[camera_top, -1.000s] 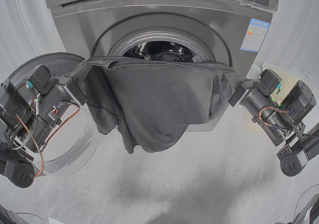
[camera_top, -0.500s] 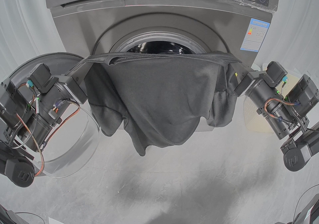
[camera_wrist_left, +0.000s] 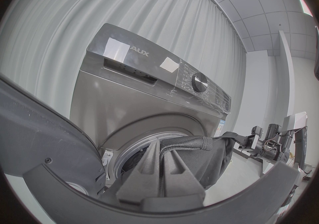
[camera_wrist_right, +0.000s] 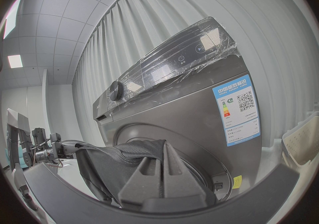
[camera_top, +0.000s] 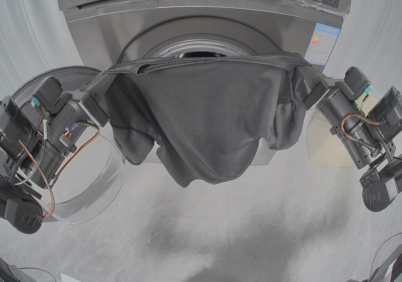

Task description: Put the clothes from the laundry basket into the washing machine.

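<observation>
A dark grey garment [camera_top: 209, 115] hangs stretched between both grippers in front of the washing machine [camera_top: 201, 15]. It covers nearly all of the round drum opening [camera_top: 201, 53]. My left gripper [camera_top: 108, 73] is shut on the garment's top hem at its left end. My right gripper [camera_top: 300, 69] is shut on the hem at its right end. In the left wrist view the left gripper [camera_wrist_left: 161, 160] pinches the hem of the garment [camera_wrist_left: 199, 158]. In the right wrist view the right gripper [camera_wrist_right: 162, 163] pinches the garment [camera_wrist_right: 109, 165] the same way. The cloth's lower part sags free above the floor.
The machine's door [camera_top: 75, 82] stands swung open on the left, its clear bowl [camera_top: 92, 186] just below my left arm. A pale perforated laundry basket [camera_top: 326, 140] stands on the floor right of the machine, behind my right arm. Grey floor lies open in front.
Both grippers have risen with the garment, the right one more and a little outward. The hem now sits higher across the drum opening, hiding the drum that showed before.
</observation>
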Motion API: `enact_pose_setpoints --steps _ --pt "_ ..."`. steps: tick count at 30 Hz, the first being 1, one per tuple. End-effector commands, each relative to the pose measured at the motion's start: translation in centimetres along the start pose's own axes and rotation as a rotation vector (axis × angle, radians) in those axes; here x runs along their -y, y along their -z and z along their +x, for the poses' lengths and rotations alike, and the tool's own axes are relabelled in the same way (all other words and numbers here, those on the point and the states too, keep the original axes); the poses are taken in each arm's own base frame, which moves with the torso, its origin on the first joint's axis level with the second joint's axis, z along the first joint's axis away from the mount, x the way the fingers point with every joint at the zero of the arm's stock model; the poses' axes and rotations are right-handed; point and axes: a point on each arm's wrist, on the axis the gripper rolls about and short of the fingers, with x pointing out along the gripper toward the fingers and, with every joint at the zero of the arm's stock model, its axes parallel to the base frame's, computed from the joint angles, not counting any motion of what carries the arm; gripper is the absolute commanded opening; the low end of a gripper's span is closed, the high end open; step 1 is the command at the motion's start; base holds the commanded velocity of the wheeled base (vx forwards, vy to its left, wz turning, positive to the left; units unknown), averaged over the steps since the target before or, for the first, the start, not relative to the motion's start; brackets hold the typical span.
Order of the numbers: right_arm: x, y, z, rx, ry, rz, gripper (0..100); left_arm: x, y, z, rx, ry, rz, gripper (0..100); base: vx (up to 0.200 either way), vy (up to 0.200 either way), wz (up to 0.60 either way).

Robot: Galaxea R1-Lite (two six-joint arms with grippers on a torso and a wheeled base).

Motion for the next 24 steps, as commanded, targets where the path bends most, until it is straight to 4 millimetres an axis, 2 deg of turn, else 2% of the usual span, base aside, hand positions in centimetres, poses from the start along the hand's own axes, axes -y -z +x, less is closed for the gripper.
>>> enact_pose_setpoints --steps 1,6,9,12,14,16,17,21,22,24 --pt "-0.1 -0.2 0.0 0.007 -0.002 0.001 0 0.0 -0.1 0.0 0.005 0.0 0.0 0 0.0 0.0 0.0" --pt "-0.4 0.1 -0.2 -0.007 -0.013 0.008 0 0.4 0.2 -0.1 -0.011 0.016 -0.003 0 0.0 0.0 0.0" --pt "-1.2 1.0 -0.8 -0.049 -0.034 0.025 0 1.9 0.9 0.0 -0.041 0.071 -0.013 0 0.0 0.0 0.0" --pt "-3.1 3.1 -2.4 -0.157 -0.089 0.054 0 4.4 3.4 -0.7 -0.138 0.168 -0.027 0 0.0 0.0 0.0" --pt "-4.2 5.0 -3.3 -0.236 -0.124 0.074 0 5.3 5.1 -1.3 -0.202 0.209 -0.022 0 0.0 0.0 0.0" --pt "-4.2 5.0 -3.3 -0.236 -0.124 0.074 0 5.3 5.1 -1.3 -0.202 0.209 -0.022 0 0.0 0.0 0.0" --pt "-5.0 6.6 -4.3 -0.307 -0.152 0.092 0 5.6 5.8 -1.7 -0.221 0.226 -0.02 0 0.0 0.0 0.0" --pt "-5.2 8.2 -4.5 -0.365 -0.15 0.1 0 5.8 5.1 -1.6 -0.171 0.228 -0.025 0 0.0 0.0 0.0" --pt "-5.2 8.4 -4.5 -0.368 -0.147 0.1 100 5.8 4.8 -1.5 -0.157 0.226 -0.027 0 0.0 0.0 0.0" --pt "-5.2 8.4 -4.4 -0.363 -0.143 0.1 100 5.8 4.7 -1.4 -0.152 0.225 -0.025 0 0.0 0.0 0.0"
